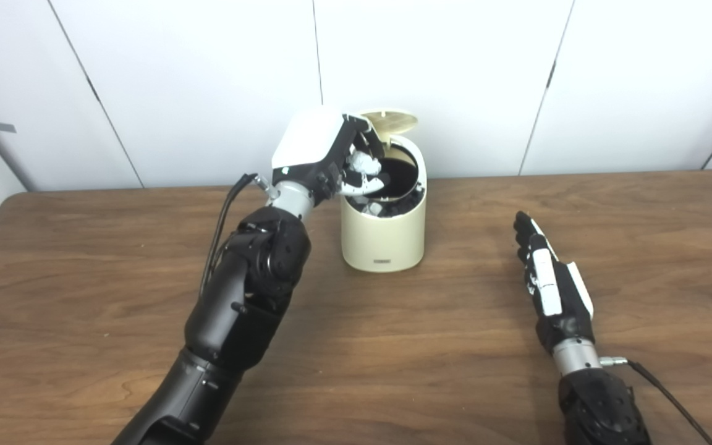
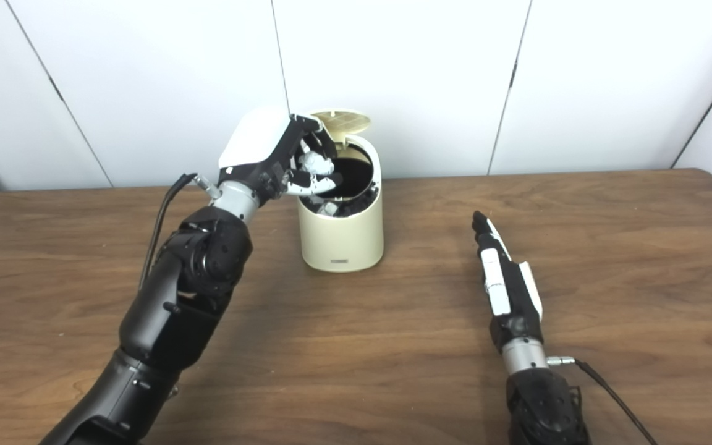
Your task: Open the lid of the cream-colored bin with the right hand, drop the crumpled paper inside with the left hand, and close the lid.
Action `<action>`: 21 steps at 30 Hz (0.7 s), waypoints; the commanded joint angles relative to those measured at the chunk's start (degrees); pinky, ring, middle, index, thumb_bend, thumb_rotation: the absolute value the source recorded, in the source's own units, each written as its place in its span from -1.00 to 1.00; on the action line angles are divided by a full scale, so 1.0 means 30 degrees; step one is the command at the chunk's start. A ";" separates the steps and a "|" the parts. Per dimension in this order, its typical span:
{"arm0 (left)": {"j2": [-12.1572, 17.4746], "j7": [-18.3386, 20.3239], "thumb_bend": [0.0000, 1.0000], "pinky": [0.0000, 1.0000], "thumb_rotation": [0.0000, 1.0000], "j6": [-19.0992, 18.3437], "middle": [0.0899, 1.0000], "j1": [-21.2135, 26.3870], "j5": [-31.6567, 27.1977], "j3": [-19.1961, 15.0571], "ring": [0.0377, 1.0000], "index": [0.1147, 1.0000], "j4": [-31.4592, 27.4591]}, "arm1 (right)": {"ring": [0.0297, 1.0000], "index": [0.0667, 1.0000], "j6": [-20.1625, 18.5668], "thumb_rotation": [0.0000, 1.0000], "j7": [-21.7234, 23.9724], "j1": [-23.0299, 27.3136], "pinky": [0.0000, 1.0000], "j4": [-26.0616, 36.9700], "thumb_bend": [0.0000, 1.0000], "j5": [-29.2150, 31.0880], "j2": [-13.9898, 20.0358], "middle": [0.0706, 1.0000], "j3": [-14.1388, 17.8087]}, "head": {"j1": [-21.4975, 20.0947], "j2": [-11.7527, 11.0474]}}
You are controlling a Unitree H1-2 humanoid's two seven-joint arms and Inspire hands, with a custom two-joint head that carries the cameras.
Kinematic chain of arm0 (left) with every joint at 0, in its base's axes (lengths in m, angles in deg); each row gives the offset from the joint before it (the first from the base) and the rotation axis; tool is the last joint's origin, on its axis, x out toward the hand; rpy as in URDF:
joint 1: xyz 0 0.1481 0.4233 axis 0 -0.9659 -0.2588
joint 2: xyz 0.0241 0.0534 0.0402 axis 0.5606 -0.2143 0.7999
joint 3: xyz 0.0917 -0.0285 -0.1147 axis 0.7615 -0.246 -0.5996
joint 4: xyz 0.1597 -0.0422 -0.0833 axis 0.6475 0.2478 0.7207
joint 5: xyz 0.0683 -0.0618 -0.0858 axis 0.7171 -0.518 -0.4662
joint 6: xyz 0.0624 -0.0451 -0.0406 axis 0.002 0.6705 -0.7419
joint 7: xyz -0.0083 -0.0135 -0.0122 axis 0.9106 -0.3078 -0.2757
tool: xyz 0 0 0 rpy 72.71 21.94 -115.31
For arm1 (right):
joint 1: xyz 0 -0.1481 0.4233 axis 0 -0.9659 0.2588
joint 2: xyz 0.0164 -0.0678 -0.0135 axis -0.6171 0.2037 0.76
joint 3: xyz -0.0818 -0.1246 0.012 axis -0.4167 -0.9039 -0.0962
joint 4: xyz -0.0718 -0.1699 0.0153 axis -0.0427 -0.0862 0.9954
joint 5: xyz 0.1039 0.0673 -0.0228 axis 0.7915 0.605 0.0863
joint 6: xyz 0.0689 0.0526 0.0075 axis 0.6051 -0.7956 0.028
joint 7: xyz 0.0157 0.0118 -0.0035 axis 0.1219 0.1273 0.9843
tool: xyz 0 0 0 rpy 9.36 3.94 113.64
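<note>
White wall panels stand behind a brown wooden table. Near the table's far edge sits a cream-colored bin, its lid tipped up and open at the back. Reaching over the bin's mouth from the left side, the left hand has its fingers curled around a crumpled paper, held just above the dark opening. Well apart to the right, the right hand hovers above the table, fingers straight and together, holding nothing.

Table: brown wood grain, matt. Bin: smooth cream plastic. Paper: white, crumpled.
</note>
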 commanded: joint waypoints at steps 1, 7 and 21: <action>-0.0191 -0.0895 -0.06 -0.38 -1.00 0.0663 -0.11 0.1194 0.0014 -0.0029 -0.28 -0.11 -0.0096 | 0.96 0.85 0.0050 1.00 -0.0029 0.0280 1.00 0.0262 0.04 -0.0074 -0.0220 0.91 -0.0146 | -0.0045 0.0045; -0.0475 -0.1537 -0.05 -0.36 -1.00 0.1025 -0.09 0.1335 -0.0136 0.0015 -0.24 -0.13 0.0559 | 0.97 0.87 0.0265 1.00 -0.0065 0.0238 1.00 0.0242 0.07 -0.0130 -0.0200 0.91 -0.0184 | -0.0042 0.0087; -0.0964 -0.3255 -0.06 -0.37 -1.00 0.1963 -0.03 0.1474 -0.0389 0.0252 -0.22 -0.17 0.1996 | 0.99 0.89 -0.0106 1.00 0.0049 0.0205 1.00 0.0497 0.07 0.0069 -0.0078 0.93 -0.0168 | 0.0073 0.0171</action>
